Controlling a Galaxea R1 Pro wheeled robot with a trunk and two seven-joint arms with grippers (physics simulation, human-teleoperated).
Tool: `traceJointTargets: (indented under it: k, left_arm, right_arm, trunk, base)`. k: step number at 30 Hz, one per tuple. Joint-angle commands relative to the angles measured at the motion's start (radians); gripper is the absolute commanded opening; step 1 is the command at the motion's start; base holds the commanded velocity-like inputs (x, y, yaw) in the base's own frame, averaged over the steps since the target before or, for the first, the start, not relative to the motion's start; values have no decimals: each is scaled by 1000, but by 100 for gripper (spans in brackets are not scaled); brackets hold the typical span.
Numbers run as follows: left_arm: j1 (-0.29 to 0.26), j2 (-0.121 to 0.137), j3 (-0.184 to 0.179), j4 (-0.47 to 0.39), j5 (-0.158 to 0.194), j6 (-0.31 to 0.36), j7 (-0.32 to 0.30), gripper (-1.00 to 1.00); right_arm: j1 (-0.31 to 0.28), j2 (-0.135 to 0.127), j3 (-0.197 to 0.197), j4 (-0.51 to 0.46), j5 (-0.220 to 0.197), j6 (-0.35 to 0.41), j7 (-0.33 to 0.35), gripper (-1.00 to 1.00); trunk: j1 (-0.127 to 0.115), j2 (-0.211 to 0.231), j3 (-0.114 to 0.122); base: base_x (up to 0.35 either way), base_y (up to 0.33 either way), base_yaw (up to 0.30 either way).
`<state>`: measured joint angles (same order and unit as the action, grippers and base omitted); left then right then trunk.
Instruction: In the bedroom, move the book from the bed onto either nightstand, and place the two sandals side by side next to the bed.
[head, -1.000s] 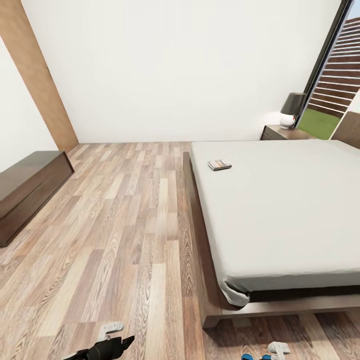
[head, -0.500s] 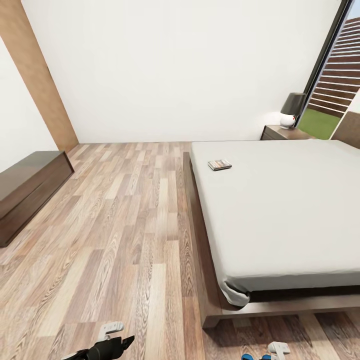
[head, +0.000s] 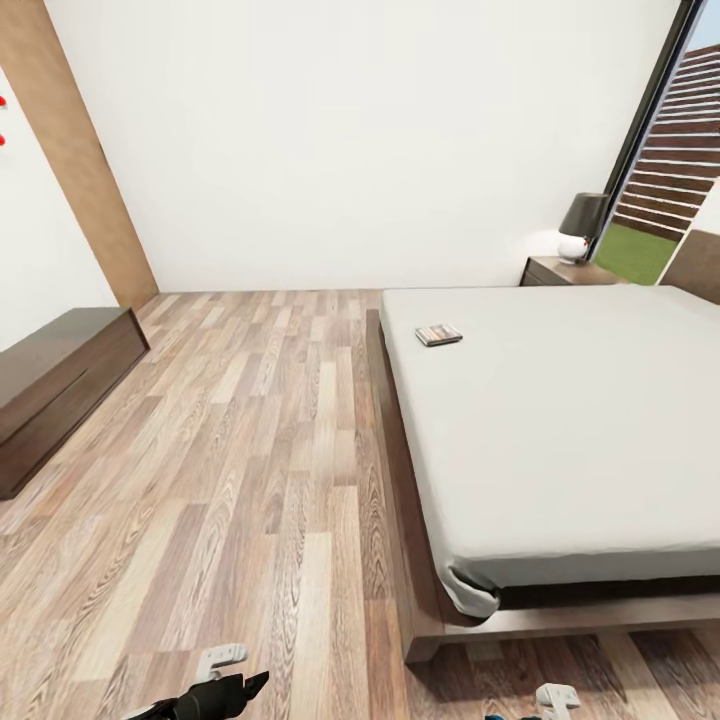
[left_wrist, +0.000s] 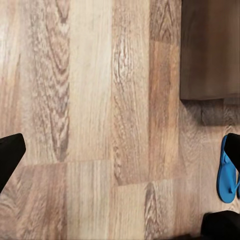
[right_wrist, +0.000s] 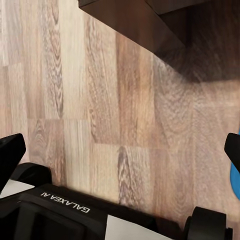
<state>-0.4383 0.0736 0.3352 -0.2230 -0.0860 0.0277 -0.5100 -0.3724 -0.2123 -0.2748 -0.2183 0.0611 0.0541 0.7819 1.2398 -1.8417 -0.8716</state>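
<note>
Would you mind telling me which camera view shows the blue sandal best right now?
The left wrist view: the blue sandal lies flat on the wood floor, sole and thong strap visible, though a dark finger covers part of it. The right wrist view catches just a blue sliver at the frame edge; the head view gives only a blue speck at its bottom edge.

Pale bed (head: 560, 440) — book (head: 439, 334) on it, plank floor (head: 250, 450) — blue sandal (left_wrist: 227, 172)
</note>
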Motion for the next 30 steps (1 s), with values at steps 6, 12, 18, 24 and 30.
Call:
traceJointTargets:
  k: [6, 12, 18, 24, 30]
  left_arm:
    - [0, -1, 8, -1, -9, -5, -5, 100]
    - [0, 0, 8, -1, -8, -12, -5, 100]
    - [0, 0, 8, -1, -8, -15, -5, 100]
    - [0, 0, 8, 0, -7, -32, -5, 100]
    - [0, 0, 8, 1, -6, -38, -5, 100]
  right_arm:
    - [0, 0, -8, -1, 6, 6, 5, 100]
    - [0, 0, -8, -1, 7, 6, 5, 100]
    - [0, 0, -8, -1, 6, 6, 5, 100]
    - [0, 0, -8, -1, 7, 6, 5, 100]
    - [0, 0, -7, -1, 8, 6, 5, 100]
  trunk:
    - [0, 0, 9]
    - [0, 0, 18]
    - [0, 0, 28]
    - [0, 0, 38]
    - [0, 0, 47]
  base:
    - [0, 0, 0]
    - [0, 0, 0]
    - [0, 0, 0]
    - [0, 0, 0]
    - [0, 0, 0]
